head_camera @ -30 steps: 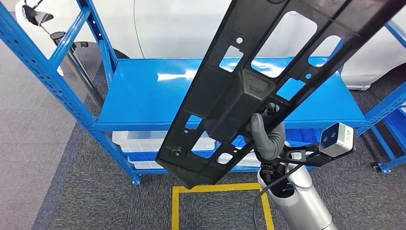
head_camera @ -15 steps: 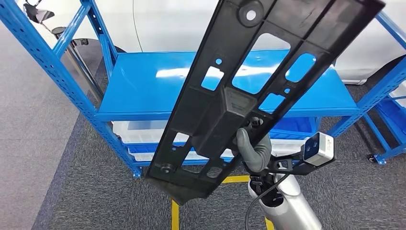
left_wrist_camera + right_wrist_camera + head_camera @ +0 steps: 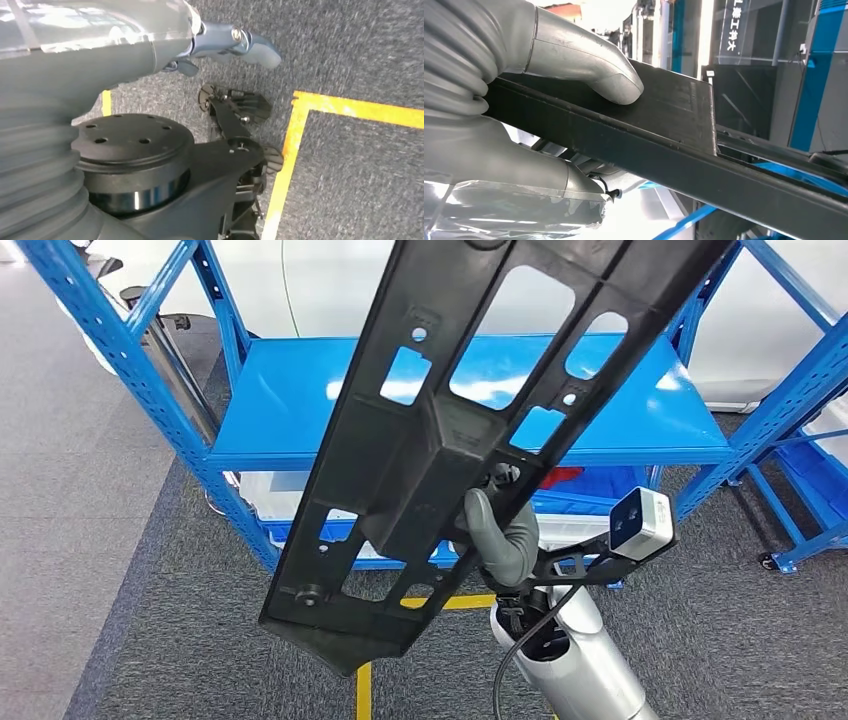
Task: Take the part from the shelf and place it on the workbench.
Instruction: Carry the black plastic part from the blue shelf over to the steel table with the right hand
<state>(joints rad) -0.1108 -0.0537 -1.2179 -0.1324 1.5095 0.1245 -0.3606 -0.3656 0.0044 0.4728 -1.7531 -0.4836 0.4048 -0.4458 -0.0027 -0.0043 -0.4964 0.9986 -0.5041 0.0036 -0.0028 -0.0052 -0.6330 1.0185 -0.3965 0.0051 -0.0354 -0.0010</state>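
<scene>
Thumb presses on top of one black part, w/ the right hand gripping its long edge beside the boxy middle rib, center of head view. Part runs diagonally from lower left to upper right, held up in front of one blue shelf. Looks stiff, light plastic w/ many cutouts; long, so likely to swing, best held mid-length. Left hand hangs over carpet, holding nothing; finger spread can't be told.
</scene>
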